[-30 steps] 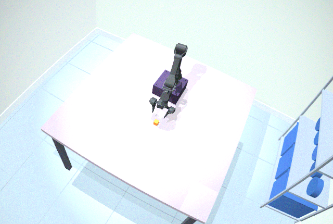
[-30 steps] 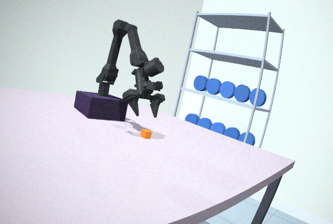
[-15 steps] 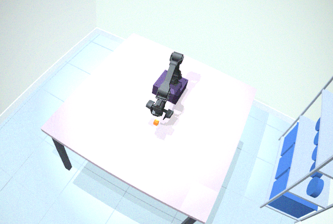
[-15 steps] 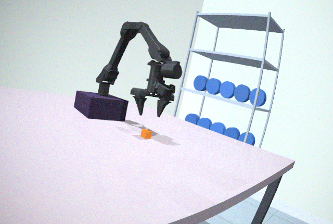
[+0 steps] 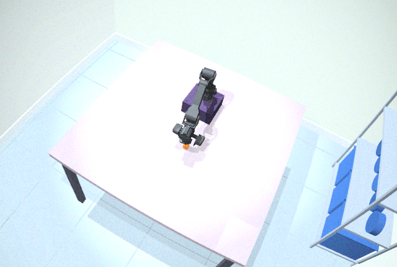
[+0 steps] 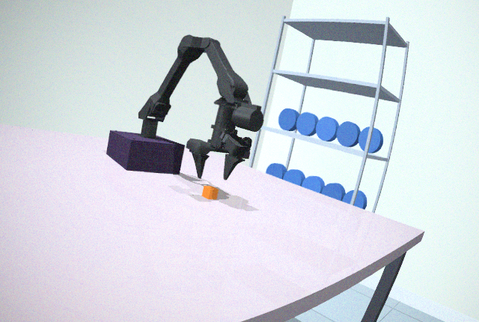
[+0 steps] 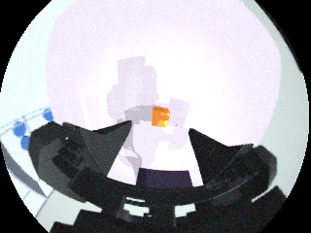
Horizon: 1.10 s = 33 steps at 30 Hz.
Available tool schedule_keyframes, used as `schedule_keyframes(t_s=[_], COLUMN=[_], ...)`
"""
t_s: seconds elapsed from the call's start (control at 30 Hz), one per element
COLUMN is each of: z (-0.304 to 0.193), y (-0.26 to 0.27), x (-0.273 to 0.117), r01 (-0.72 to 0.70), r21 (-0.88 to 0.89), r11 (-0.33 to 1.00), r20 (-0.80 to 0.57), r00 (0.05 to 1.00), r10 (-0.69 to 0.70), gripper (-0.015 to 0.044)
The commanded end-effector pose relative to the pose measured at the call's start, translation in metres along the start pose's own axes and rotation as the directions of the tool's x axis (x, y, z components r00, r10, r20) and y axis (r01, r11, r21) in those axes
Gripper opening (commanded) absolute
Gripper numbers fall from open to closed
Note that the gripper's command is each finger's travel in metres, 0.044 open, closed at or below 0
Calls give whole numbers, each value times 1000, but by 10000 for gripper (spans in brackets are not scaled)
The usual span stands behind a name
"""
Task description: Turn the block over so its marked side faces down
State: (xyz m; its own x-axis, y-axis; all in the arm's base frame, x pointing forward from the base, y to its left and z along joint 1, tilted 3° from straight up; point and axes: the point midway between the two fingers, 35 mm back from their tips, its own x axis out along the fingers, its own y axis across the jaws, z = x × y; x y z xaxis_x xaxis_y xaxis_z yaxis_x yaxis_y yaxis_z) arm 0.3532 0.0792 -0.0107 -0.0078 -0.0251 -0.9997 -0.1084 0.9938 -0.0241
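The small orange block [image 5: 185, 146] [image 6: 209, 192] [image 7: 160, 116] rests flat on the pale pink table [image 5: 128, 161] [image 6: 116, 241] [image 7: 219, 73]. In the wrist view its upper face is orange, with lighter yellowish patches toward the right and lower edges. I cannot tell which side is the marked one. My gripper [image 5: 188, 135] [image 6: 212, 178] [image 7: 161, 127] is open and empty, pointing down, its fingertips above the table and higher than the block. In the top view the gripper partly covers the block. The block's underside is hidden.
The arm stands on a purple base box [image 5: 206, 115] [image 6: 154, 156] [image 7: 165, 178] behind the block. A metal shelf rack [image 5: 362, 135] [image 6: 332, 80] with blue round items and bins stands off the table's side. The arm's shadow falls around the block.
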Motion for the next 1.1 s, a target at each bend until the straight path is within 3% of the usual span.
schedule_keyframes(t_s=[0.0,0.77,1.07], z=[2,1,1], y=[0,0,0], x=[10,43,43], r01=[-6,-6,-6], r21=[-5,-5,-5], r11=[1000,1000,1000], r20=[8,7,7], r00=[1000,1000,1000], r10=[6,6,6], gripper=[440,440,204])
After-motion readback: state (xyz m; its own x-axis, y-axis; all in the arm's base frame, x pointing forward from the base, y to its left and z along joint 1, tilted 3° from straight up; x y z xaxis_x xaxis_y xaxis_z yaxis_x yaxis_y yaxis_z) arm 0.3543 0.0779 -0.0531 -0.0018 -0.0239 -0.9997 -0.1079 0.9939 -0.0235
